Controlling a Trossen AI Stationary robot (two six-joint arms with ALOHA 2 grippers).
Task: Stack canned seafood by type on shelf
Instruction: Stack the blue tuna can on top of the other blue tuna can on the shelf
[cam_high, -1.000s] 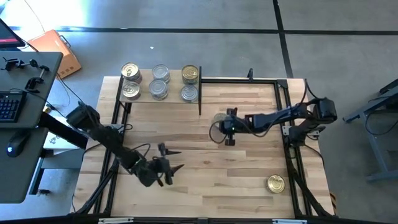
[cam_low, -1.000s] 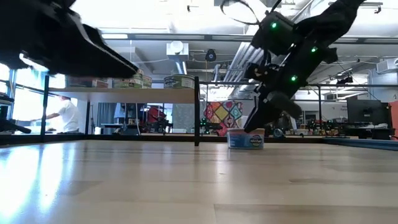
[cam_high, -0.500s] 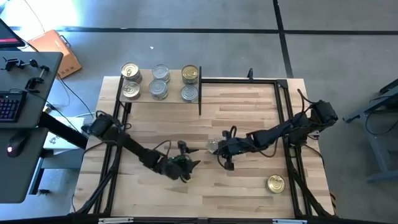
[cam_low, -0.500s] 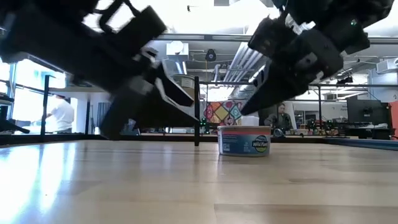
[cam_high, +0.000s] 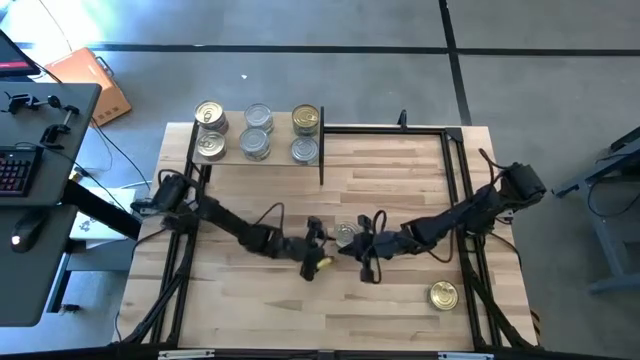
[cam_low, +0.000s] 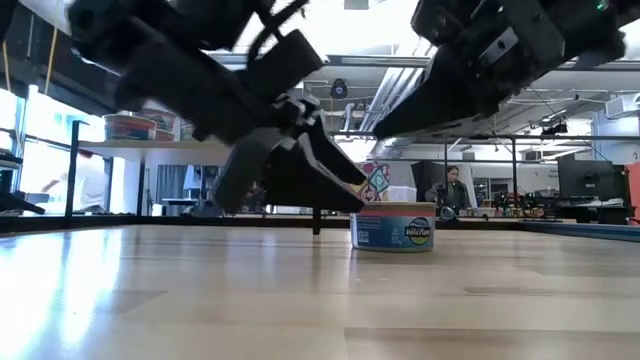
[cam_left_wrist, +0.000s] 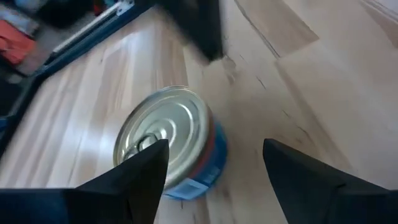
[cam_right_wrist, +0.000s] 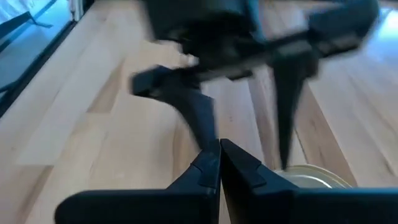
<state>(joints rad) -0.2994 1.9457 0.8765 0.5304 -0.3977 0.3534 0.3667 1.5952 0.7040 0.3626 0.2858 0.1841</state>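
A silver-topped tin (cam_high: 345, 235) with a blue label stands upright on its base in the middle of the table (cam_high: 400, 170); it also shows in the low view (cam_low: 393, 228). My left gripper (cam_high: 318, 247) is open just left of it, its fingers (cam_left_wrist: 216, 146) slanting down. My right gripper (cam_high: 360, 248) is shut just right of the tin and raised above it (cam_right_wrist: 219, 149). The shelf (cam_high: 282, 135) at the far left carries several tins in three columns, gold-topped at the back of the outer ones and silver-topped elsewhere. My left gripper has one fingertip (cam_left_wrist: 155, 158) close beside the tin's side wall (cam_left_wrist: 208, 165), coming slanting down from the table's left. Whether it touches the tin, I cannot tell.
A gold-topped tin (cam_high: 443, 295) stands alone near the table's near right corner. Black metal rails (cam_high: 460, 170) run along the table's edges. A desk with a keyboard (cam_high: 15, 170) stands off the left side. A person (cam_low: 455, 190) shows in the room beyond.
My right gripper, shut, has swung toward the near edge, and the tin has slid with it toward the near edge, then stayed put. My left gripper has travelled toward the table's right, up to the tin, rolling as it went.
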